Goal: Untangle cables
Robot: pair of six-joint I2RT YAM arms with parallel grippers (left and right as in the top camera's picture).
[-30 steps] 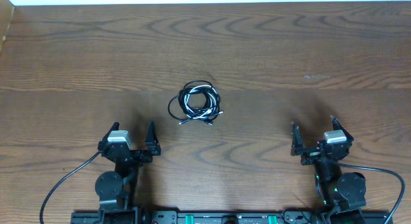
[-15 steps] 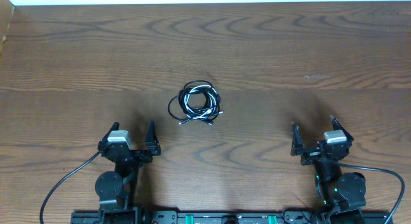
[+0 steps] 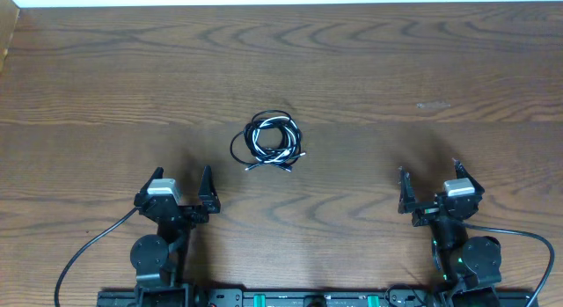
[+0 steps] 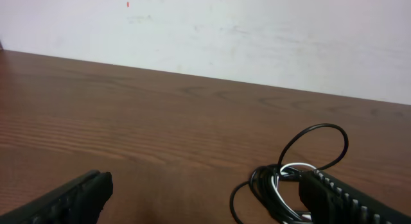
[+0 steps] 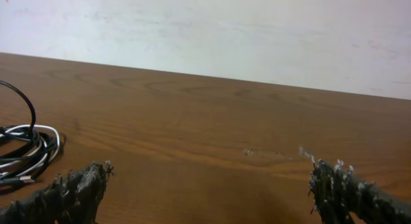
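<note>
Nothing is untangled yet: the cables lie in one looped bundle at the middle of the table, well apart from the left gripper and right gripper, both spread wide and empty, so all the work is left to do

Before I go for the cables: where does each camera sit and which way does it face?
Overhead: fixed above the table, looking straight down; both arms at the bottom edge, left end effector and right end effector open, cables ahead between them.
Left wrist: on the left arm, facing across the table to the white wall; own fingers in bottom corners, cables lower right.
Right wrist: same heading from the right arm; own fingers likewise, cables at left edge.
Shared: all three show the cables.
</note>
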